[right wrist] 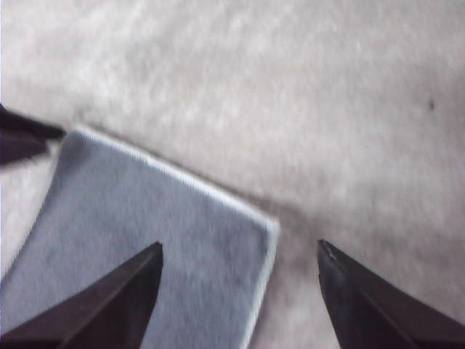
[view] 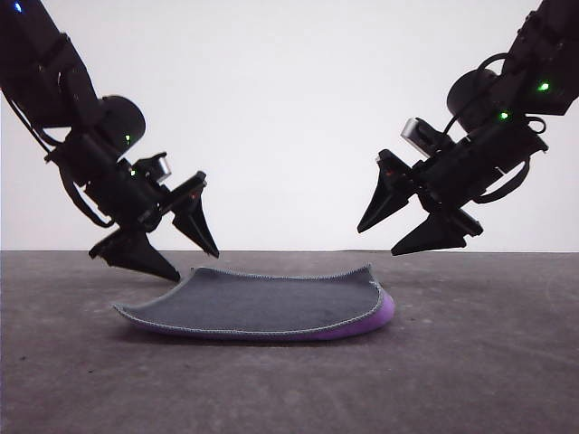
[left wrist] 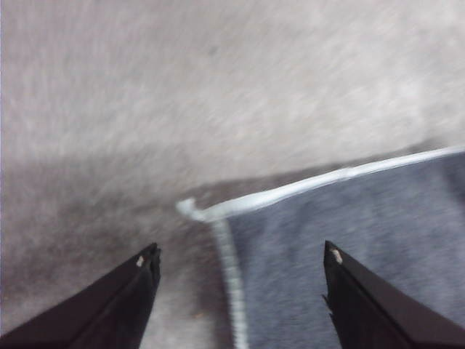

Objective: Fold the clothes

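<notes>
A: Cloth [view: 262, 306] lies low centre on the table [view: 488, 362], grey face up, purple peeking at its right edge.

B: Left gripper [view: 176, 249] and right gripper [view: 398, 235] both spread wide, grasping nothing, above its corners.

A plain white wall [view: 289, 117] stands behind a grey, mottled desk [view: 289, 389], meeting it in a straight horizontal line. The light is soft and even, and shadows on the desk are faint.
</notes>
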Controlling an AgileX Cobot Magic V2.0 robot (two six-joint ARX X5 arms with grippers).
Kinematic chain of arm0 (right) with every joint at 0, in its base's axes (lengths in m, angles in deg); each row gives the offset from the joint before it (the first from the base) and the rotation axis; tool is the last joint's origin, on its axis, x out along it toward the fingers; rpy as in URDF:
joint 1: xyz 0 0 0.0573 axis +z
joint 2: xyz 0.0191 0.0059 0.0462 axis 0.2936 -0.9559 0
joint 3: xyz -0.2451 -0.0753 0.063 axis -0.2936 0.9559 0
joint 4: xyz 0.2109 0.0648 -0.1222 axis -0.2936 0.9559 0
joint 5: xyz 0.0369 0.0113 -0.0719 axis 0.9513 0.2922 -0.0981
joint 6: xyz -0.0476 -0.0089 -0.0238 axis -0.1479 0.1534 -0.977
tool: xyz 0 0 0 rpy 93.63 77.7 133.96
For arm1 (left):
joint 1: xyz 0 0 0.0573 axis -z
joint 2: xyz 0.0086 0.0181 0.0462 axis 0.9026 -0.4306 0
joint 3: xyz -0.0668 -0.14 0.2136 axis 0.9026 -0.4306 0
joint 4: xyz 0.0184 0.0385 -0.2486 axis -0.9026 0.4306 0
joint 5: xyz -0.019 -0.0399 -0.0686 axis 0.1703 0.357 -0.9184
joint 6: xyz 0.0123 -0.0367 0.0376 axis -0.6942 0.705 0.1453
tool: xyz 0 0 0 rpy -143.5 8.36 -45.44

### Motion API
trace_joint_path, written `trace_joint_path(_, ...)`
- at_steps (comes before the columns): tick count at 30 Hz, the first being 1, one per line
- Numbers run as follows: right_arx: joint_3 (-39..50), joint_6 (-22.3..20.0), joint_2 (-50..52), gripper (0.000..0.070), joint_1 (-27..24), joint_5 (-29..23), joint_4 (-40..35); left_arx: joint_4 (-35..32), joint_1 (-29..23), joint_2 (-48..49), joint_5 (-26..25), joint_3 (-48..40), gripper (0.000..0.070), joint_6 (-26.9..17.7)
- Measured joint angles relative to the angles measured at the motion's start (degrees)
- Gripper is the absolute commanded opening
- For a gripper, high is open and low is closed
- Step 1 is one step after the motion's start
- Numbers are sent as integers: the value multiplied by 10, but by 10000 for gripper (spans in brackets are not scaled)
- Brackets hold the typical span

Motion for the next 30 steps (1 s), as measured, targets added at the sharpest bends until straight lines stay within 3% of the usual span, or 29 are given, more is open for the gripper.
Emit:
trace_joint_path(11,-30,17,-62,425,15,1,-3,-23,1,-5,-6,3,435,6)
trace_joint_path(23,-31,20,-64,422,20,1,-2,-24,14,-5,-16,3,434,13)
trace_joint_path(26,-30,20,-64,376,24,0,0,-29,18,-5,-17,3,430,13)
trace_joint_path(30,-31,20,-64,255,29,-1,0,-37,23,-5,-17,3,429,13)
